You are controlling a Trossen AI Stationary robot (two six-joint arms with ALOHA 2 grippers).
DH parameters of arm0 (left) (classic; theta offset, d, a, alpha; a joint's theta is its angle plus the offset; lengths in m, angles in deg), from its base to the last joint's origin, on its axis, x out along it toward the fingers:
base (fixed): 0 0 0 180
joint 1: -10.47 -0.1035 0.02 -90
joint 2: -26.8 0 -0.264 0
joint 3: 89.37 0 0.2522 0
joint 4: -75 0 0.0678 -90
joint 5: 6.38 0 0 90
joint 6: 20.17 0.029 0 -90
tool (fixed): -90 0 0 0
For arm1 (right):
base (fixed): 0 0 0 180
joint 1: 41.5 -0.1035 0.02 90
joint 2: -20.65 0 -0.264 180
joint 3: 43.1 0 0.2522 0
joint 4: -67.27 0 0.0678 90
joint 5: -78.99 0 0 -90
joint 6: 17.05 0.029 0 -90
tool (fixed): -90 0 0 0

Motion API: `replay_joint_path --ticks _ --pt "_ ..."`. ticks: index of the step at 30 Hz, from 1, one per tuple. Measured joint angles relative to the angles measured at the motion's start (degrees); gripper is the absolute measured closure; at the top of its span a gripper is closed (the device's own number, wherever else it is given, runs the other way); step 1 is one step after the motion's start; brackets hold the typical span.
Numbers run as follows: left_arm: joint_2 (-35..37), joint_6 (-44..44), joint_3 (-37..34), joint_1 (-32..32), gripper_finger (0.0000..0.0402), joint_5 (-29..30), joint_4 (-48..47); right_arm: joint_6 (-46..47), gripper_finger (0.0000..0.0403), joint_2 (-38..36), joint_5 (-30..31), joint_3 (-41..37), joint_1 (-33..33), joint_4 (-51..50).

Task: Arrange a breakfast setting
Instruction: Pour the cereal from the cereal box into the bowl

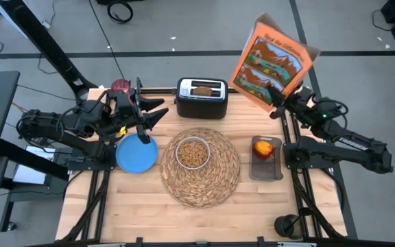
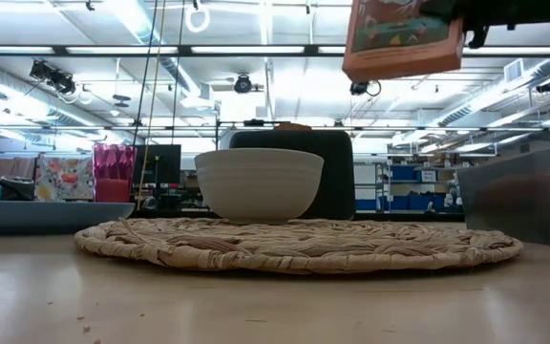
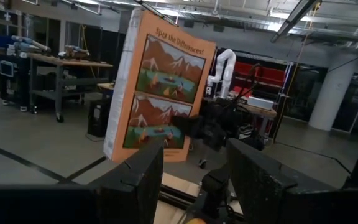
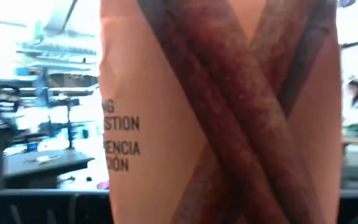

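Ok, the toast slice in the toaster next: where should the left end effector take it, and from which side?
Grip the toast slice by its top edge, the only part showing above the black toaster. It stands upright in the slot, so come straight down from above, fingers either side of its flat faces. The left end effector, open beside the toaster above the blue plate, is probably the nearer one.

A black toaster (image 1: 201, 98) is sitting at the back of the wooden table (image 1: 129, 206). An orange cereal box (image 1: 274, 63) with "Spot the Differences" pictures on it is hanging tilted in the air, above the table's back right corner. A clear gray plastic tub (image 1: 266, 161) is sitting on the right side of the table. Black cables (image 1: 120, 9) are lying on the gray floor behind.
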Motion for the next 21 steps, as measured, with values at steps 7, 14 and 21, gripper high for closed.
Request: replay_joint_path --ticks 7,14,21 --pt "0.0 0.17 0.0 -0.02 0.0221 -0.02 -0.52 -2.1 0.0278 -0.5 3.03 0.43 -0.01 -2.7" --pt "-1.06 -2.29 -2.86 -0.02 0.0221 -0.64 -0.96 -4.31 0.0278 -0.5 8.26 -4.18 0.0 -4.58" --pt "-3.66 -5.54 -6.8 -0.14 0.0221 -1.4 0.86 -6.74 0.0278 -0.48 16.18 -13.9 0.0 4.69"
